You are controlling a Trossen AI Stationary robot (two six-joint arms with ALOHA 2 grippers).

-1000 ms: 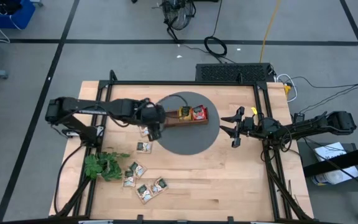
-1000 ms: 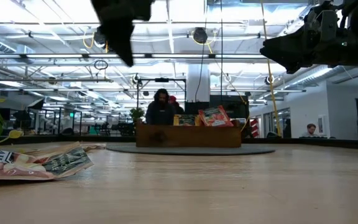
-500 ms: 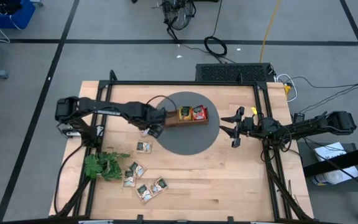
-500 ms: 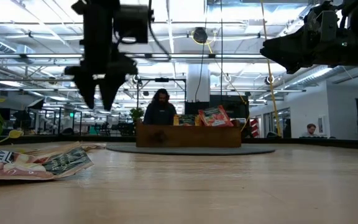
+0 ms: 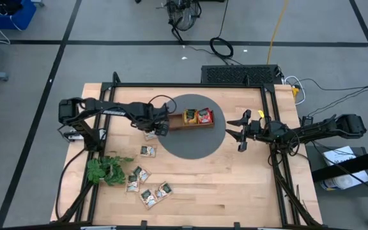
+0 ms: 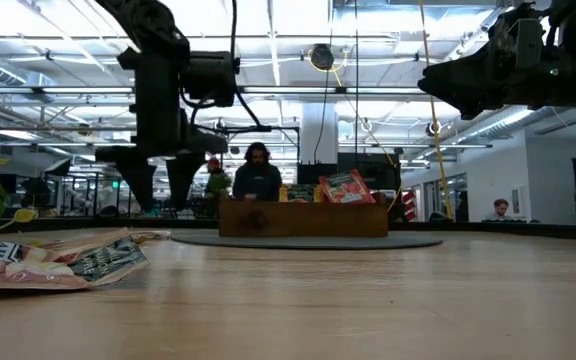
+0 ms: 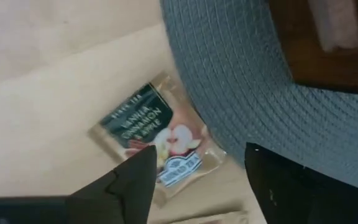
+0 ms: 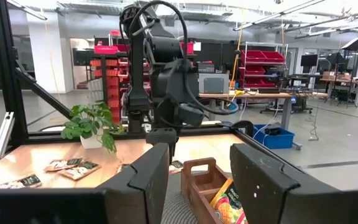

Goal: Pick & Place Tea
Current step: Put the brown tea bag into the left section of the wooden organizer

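Left gripper (image 5: 160, 130) dropping toward a sachet (image 7: 157, 144)

Having swung back from the tray (image 5: 190, 119), it is hovering spread over the sachet beside the mat (image 5: 193, 144); the right gripper (image 5: 240, 135) is waiting spread, empty.

Tray (image 5: 190, 119) on round mat (image 5: 190, 134), two sachets (image 5: 197, 116) in it; left gripper (image 5: 160, 128) above one sachet (image 7: 160, 143) at mat's left edge; loose sachets (image 5: 147, 185) and plant sprig (image 5: 105, 170) front-left; right gripper (image 5: 237, 132) right of mat.
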